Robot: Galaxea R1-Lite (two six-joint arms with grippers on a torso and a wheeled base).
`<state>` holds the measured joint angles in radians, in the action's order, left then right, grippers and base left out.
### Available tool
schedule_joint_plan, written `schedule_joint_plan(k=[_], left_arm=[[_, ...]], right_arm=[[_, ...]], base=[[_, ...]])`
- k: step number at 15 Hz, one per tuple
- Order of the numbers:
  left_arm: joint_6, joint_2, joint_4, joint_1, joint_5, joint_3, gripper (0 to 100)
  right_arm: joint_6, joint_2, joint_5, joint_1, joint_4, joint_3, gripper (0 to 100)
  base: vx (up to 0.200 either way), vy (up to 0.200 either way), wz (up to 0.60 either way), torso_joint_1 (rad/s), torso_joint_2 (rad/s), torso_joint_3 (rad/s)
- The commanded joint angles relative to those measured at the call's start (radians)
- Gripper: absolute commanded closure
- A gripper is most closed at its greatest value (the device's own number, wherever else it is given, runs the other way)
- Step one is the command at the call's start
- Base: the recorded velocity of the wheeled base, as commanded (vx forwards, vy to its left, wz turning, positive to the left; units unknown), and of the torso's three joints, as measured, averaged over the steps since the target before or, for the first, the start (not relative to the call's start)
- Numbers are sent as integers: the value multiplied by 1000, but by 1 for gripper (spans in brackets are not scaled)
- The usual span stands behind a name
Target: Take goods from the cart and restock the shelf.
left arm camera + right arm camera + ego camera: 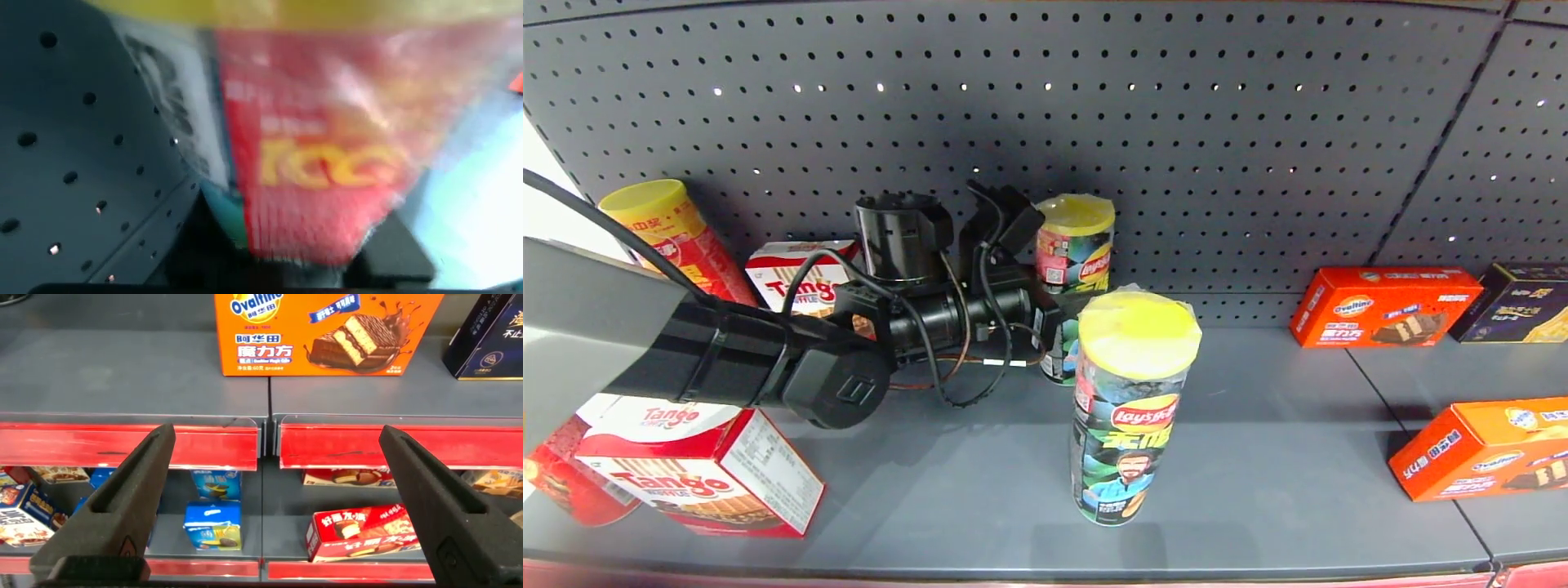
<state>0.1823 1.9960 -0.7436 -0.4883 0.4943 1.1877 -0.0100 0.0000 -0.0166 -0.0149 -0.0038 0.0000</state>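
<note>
Shelving of the chips can [1075, 245] is going on at upper centre of the head view, the left gripper [1051, 325] sitting at it, pinching or not I cannot tell, the right gripper [278, 433] hanging spread; next is probably calling for clean release.

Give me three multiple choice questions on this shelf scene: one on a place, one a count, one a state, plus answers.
1. Where is the left end effector? A) at the rear yellow-lidded cylindrical chip can; B) far right; C) front edge.
2. How many yellow-lidded cans stand on the grey metal shelf? A) one; B) three; C) five.
3. The right end effector is: A) open, empty; B) shut on a can; C) shut on a box.
Answers: 1A, the arm ends at that can. 2B, a red can far left, the rear one, a front can. 3A, fingers wide apart, nothing between.
</note>
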Motion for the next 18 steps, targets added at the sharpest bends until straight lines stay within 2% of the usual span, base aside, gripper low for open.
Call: schedule_joint_plan(k=[1,4,7,10,12,14,18], left_arm=[[0,3,-10,-3,-2,-2,0],[-1,-5,-25,5,-5,-23,0],[-1,-94,-17,10,-8,-103,0],[-1,-158,17,13,-49,-146,0],[-3,-209,110,11,-108,-145,0],[-3,-263,216,8,-137,-137,0],[-1,-325,323,8,-168,-131,0]], right_arm=[[-1,2,0,0,1,0,0],[-1,2,0,0,-1,0,0],[-1,2,0,0,-1,0,0],[-1,2,0,0,-1,0,0],[-1,2,0,0,-1,0,0],[-1,2,0,0,-1,0,0],[-1,2,0,0,-1,0,0]], base=[[0,0,0,0,0,0],[0,0,0,0,0,0],[0,0,0,0,0,0],[0,0,0,0,0,0],[0,0,0,0,0,0],[0,0,0,0,0,0],[0,0,0,0,0,0]])
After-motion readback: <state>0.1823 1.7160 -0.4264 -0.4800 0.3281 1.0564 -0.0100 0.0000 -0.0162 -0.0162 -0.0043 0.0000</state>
